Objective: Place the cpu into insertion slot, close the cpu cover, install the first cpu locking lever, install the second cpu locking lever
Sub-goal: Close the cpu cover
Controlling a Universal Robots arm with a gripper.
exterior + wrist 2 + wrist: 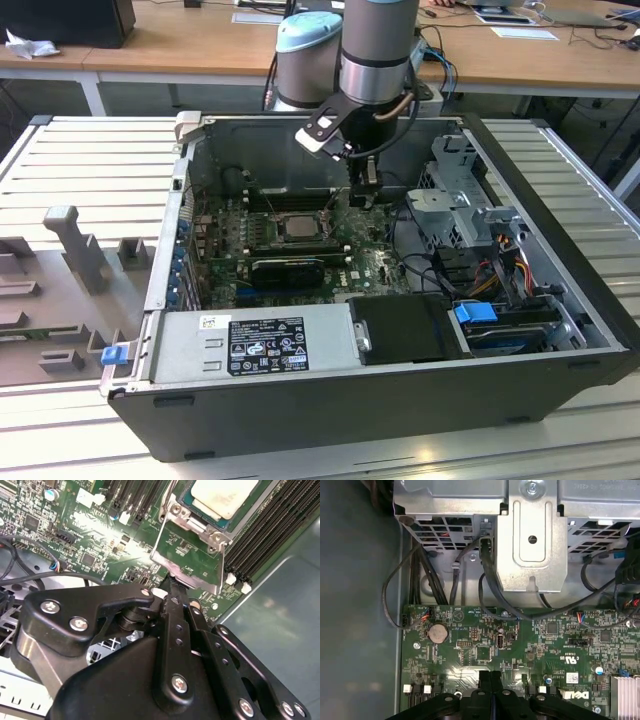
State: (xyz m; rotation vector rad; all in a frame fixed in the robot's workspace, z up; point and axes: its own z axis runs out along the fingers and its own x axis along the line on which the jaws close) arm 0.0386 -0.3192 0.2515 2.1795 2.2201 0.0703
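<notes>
The pincer (172, 587) is closed finger to finger with nothing between them. Its tip sits at the free edge of the cpu cover (200, 581), though I cannot tell if they touch. The cover stands hinged open, so the cpu (225, 495) lies bare, already seated in the insertion slot (272, 232). The cover looks a thin, stiff, light plate, probably slick, best pushed at its outer rim; the chip beneath is fragile. Memory slots (260, 535) flank the socket, and loose cables (485, 585) and the drive cage (532, 545) crowd the case.
</notes>
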